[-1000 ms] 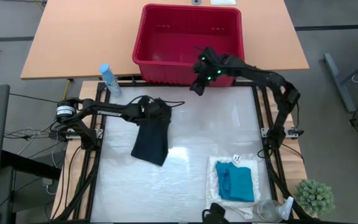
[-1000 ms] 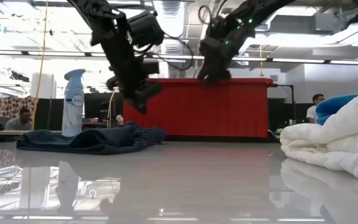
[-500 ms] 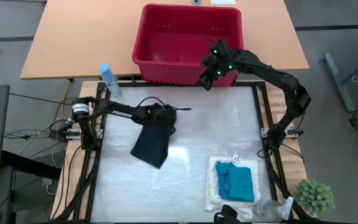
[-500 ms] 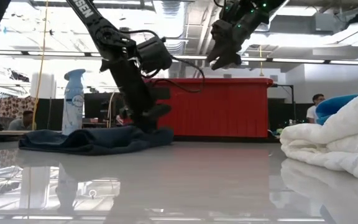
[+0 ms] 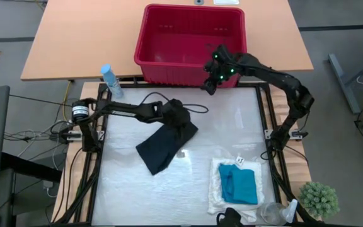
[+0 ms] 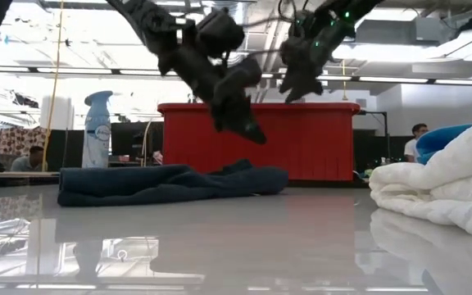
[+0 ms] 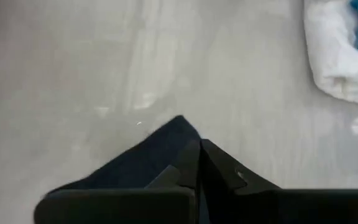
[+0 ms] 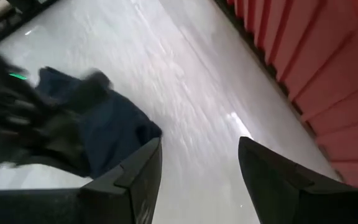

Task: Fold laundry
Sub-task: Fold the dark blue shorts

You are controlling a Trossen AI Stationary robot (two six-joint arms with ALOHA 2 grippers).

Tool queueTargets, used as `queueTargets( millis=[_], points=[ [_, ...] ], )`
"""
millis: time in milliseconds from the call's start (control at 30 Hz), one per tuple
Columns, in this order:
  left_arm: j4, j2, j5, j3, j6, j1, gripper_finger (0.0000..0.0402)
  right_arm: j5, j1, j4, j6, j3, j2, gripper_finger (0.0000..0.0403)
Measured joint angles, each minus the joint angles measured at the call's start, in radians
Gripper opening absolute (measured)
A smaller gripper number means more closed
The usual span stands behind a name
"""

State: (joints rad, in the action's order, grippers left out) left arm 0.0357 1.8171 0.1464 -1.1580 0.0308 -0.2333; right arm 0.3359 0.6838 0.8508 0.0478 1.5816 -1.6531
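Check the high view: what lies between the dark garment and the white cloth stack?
Only bare table separates the dark garment from the white cloth, per the high view.

Two matte-black jointed arms carry looping black cables, green lights glowing on the right pincer [image 5: 208, 86] wrist, flat dark fingers [image 8: 126, 180] ahead.

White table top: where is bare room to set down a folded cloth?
The white table top is free between the dark navy garment and the cream-white lacy cloth, and below the garment. It is crowded near the red plastic basket, where the right gripper hangs.
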Motion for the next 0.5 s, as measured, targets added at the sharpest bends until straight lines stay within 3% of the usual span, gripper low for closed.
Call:
queueTargets(
  millis=[200,333,500],
  points=[
    [0.189,-0.133,-0.069,-0.035,-0.026,-0.002,0.0000,0.024,-0.017,-0.170,-0.145,-0.189,-0.005,0.0234],
    [0.333,-0.232,-0.167,-0.008,-0.053,0.019,0.0000,0.043,-0.066,-0.263,-0.198,-0.271,-0.005,0.0234],
    [0.210,-0.302,-0.222,0.148,-0.146,0.044,0.0000,-0.090,-0.179,-0.373,-0.196,-0.319,-0.005,0.0234]
  ],
)
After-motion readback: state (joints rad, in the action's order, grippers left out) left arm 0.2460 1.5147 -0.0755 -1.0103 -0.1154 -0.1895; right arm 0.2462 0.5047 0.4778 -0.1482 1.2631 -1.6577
